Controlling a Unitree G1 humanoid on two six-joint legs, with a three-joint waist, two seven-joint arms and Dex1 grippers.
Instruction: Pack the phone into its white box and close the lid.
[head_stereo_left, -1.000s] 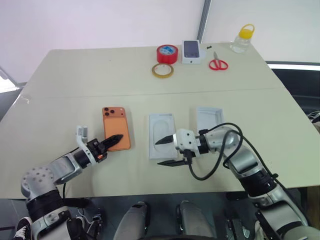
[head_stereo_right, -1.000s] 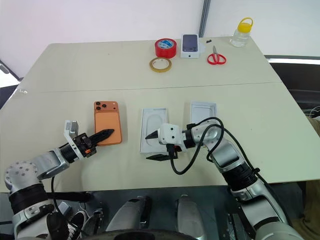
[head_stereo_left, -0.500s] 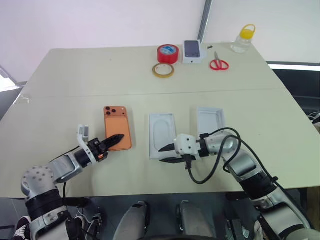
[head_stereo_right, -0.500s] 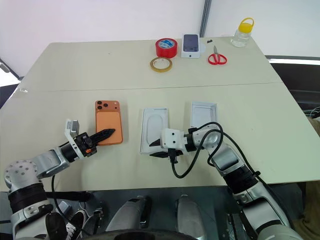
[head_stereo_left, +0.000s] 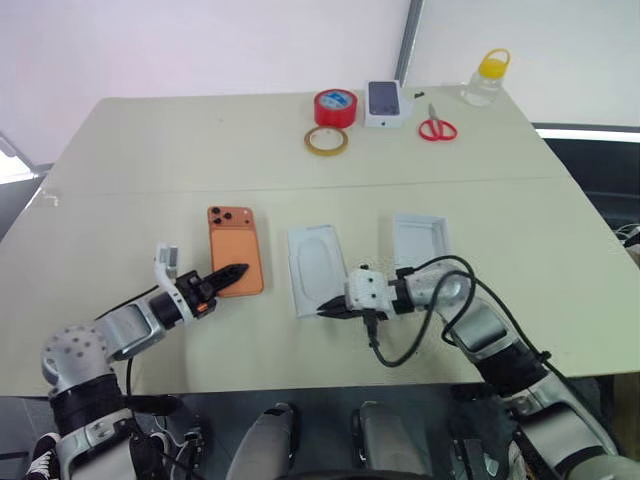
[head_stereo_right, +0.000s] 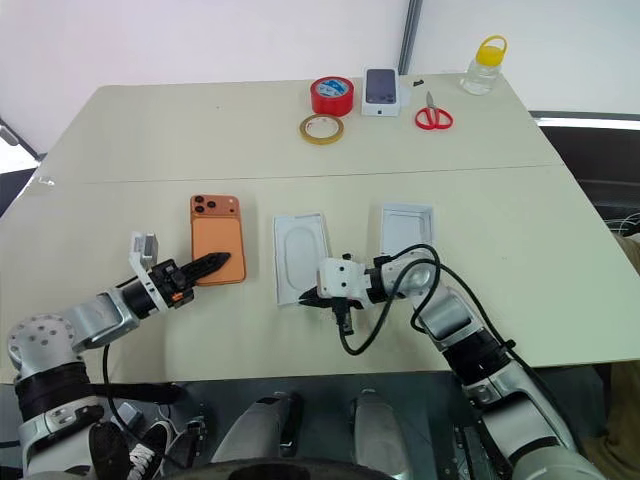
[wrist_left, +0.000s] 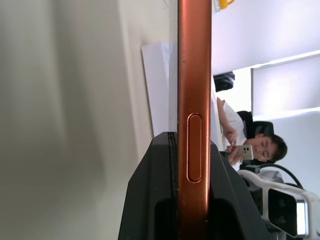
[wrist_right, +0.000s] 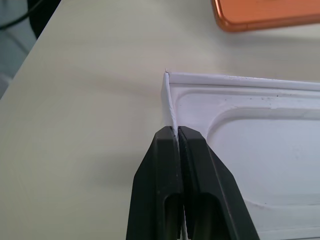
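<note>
Orange phone (head_stereo_left: 235, 250) held just above surface (head_stereo_left: 150, 160), edge pinched by left tool (head_stereo_left: 232, 274). White insert (head_stereo_left: 318, 269) rim clamped by right tool (head_stereo_left: 326, 309); box (head_stereo_left: 420, 238) beside.

No legible text, label, brand, number or sign on any item; box print too small.

Grey-white arms, black claw fingers (head_stereo_left: 232, 274) — looping black cable (head_stereo_left: 400, 345).

Beige table (head_stereo_left: 150, 150), pale wall (head_stereo_left: 200, 45), grey pole (head_stereo_left: 408, 40)
</note>
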